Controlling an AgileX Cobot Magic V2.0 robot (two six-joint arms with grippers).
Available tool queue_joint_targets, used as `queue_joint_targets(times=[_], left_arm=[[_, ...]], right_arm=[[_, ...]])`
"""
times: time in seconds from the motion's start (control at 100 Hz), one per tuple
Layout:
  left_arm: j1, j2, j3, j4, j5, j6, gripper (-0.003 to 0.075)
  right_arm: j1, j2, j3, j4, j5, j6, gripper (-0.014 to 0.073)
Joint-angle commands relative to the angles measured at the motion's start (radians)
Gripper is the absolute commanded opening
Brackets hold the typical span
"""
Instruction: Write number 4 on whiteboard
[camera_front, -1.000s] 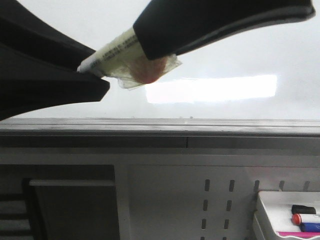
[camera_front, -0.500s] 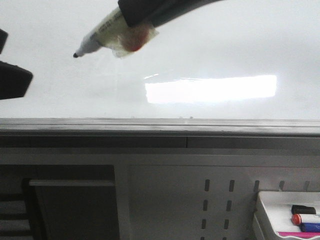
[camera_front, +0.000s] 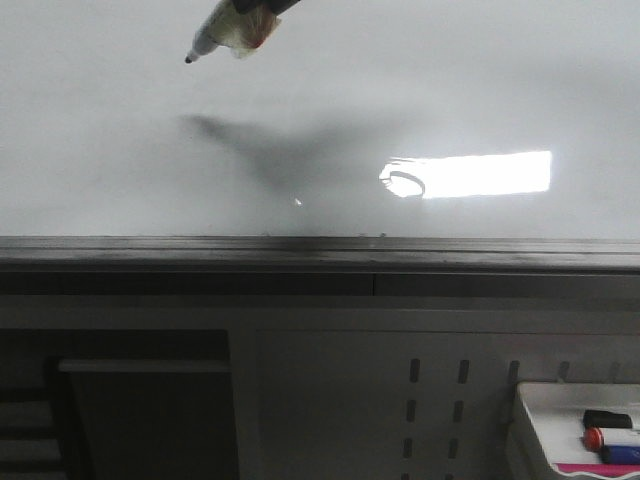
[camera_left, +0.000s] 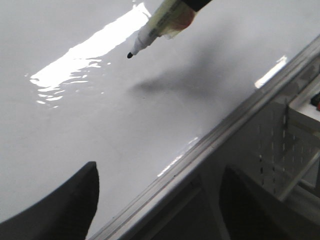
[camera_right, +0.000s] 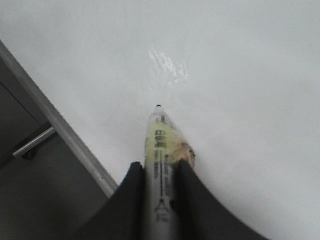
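The whiteboard (camera_front: 120, 150) is glossy white with a bright rectangular glare (camera_front: 470, 174) and a grey edge rail (camera_front: 320, 250). No black stroke of the number 4 shows on it. My right gripper (camera_right: 160, 167) is shut on an uncapped marker (camera_right: 159, 137) with a pale yellowish barrel, a black tip and a taped reddish lump. In the front view the marker (camera_front: 222, 28) is at the top left, tip pointing down-left. Its tip (camera_left: 130, 55) hangs clear of the board, apart from its shadow (camera_left: 160, 84). My left gripper (camera_left: 161, 167) is open and empty over the board's edge rail.
A small white tray (camera_front: 535, 405) with coloured markers sits at the lower right, below the board. A perforated grey panel (camera_front: 430, 400) and a dark recess with a bar (camera_front: 140, 400) lie under the rail. The rail also shows in the right wrist view (camera_right: 60, 135).
My right gripper has carried the marker up and away in the front view, now mostly out of frame. My left arm has left the front view. The marker's shadow now falls on the board.
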Motion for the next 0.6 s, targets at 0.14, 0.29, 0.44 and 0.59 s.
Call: queue_joint_targets(times=[0.14, 0.29, 0.44, 0.59], left_arm=[[0.045, -0.002, -0.028, -0.026, -0.099, -0.009, 0.0471], [0.045, -0.002, -0.028, -0.026, -0.099, -0.009, 0.0471], [0.045, -0.002, -0.028, -0.026, -0.099, -0.009, 0.0471], [0.045, -0.002, -0.028, -0.026, -0.099, -0.009, 0.0471]], right_arm=[[-0.026, 0.022, -0.050, -0.018, -0.098, -0.006, -0.0066], [-0.021, 0.072, -0.041, -0.015, -0.028, -0.006, -0.0066], [0.026, 0.090, 0.019, -0.006, -0.047, -0.006, -0.0066], [0.019, 0.083, 0.031, -0.006, -0.057, 0.003, -0.0064]])
